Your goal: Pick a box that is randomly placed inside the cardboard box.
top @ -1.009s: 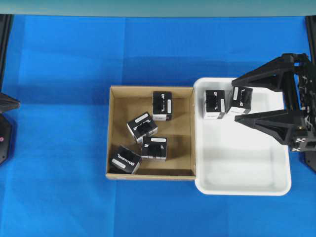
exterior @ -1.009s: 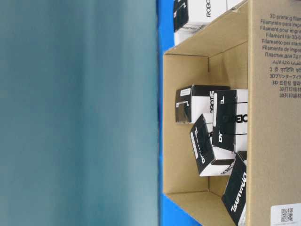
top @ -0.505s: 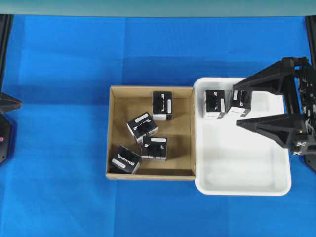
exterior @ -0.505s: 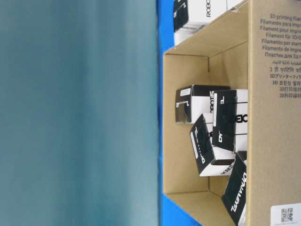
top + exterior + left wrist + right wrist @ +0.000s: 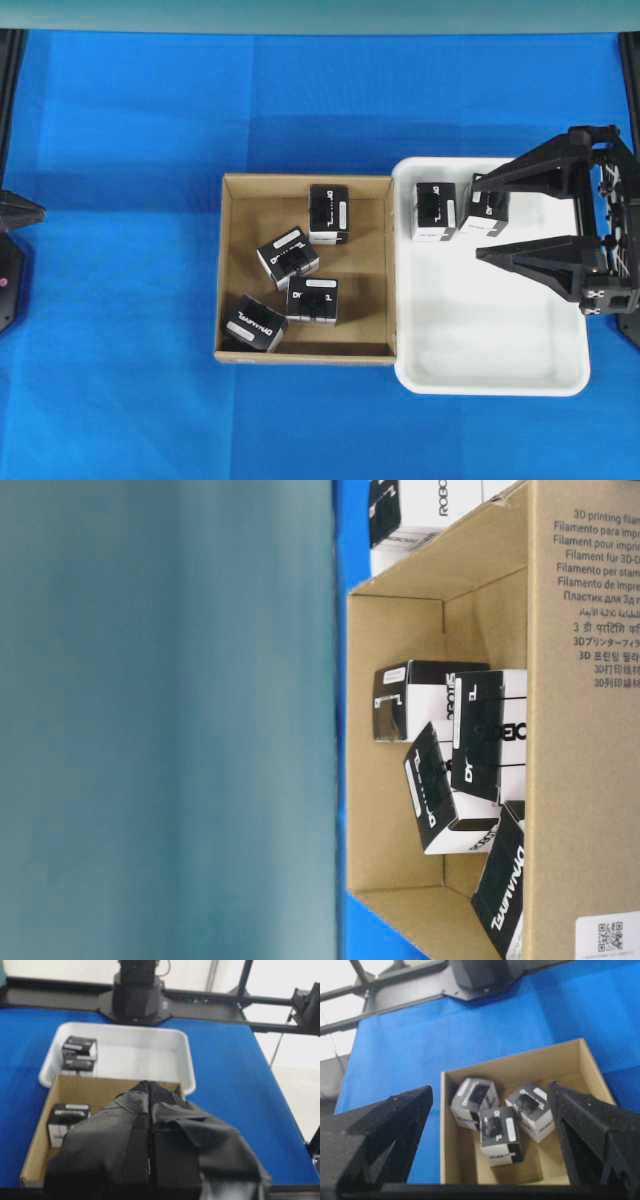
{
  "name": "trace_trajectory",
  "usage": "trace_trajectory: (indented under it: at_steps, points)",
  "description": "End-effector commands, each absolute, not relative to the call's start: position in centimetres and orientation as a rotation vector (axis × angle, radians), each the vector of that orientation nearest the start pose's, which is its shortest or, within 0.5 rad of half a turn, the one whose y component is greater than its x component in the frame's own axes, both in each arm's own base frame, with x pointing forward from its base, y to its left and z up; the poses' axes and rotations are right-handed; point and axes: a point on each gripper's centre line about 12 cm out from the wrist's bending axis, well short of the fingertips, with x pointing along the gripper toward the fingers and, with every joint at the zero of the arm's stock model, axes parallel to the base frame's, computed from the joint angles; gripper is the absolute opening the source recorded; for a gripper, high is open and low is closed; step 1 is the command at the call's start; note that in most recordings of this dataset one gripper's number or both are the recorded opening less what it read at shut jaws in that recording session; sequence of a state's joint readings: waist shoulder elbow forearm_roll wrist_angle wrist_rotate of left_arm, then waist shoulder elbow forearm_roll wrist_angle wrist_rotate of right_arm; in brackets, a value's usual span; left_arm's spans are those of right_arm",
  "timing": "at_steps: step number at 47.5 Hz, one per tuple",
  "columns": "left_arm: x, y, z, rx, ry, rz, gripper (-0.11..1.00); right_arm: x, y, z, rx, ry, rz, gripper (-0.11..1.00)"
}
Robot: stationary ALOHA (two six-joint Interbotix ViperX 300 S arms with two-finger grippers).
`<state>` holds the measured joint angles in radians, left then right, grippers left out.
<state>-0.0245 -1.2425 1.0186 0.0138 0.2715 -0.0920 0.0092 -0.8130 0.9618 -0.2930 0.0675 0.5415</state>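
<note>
The brown cardboard box (image 5: 362,280) sits mid-table with several black boxes loose in it, one upright at its far wall (image 5: 328,213) and one tilted in the near-left corner (image 5: 254,322). My right gripper (image 5: 478,218) hovers open over the white tray, its fingers well above a black box (image 5: 487,207) resting there without gripping it. The right wrist view looks between the spread fingers (image 5: 395,1130) into the cardboard box (image 5: 570,1055) at three boxes, the nearest at centre (image 5: 500,1135). My left gripper (image 5: 149,1086) is shut on nothing, back from the cardboard box (image 5: 95,1090).
The white tray (image 5: 490,320) abuts the cardboard box's right wall and holds a second black box (image 5: 435,211) at its far-left corner. Blue cloth (image 5: 120,300) covers the table. The left arm's base (image 5: 12,250) stays at the left edge.
The right gripper, still open, has swung to point more squarely left and dropped slightly toward the near side over the tray. No box has moved.
</note>
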Motion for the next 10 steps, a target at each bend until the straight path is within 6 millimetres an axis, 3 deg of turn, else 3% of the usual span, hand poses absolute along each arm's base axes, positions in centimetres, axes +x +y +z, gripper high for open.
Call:
trace_trajectory:
  at_steps: [1,10]
  points:
    - [14.76,-0.26,34.79,-0.083,0.037,-0.015,-0.07,23.59,-0.03,31.08,0.240,0.198,-0.034,0.95]
    - [14.70,-0.29,34.77,-0.097,0.036,-0.017,-0.07,23.47,0.11,31.15,0.236,0.195,-0.028,0.95]
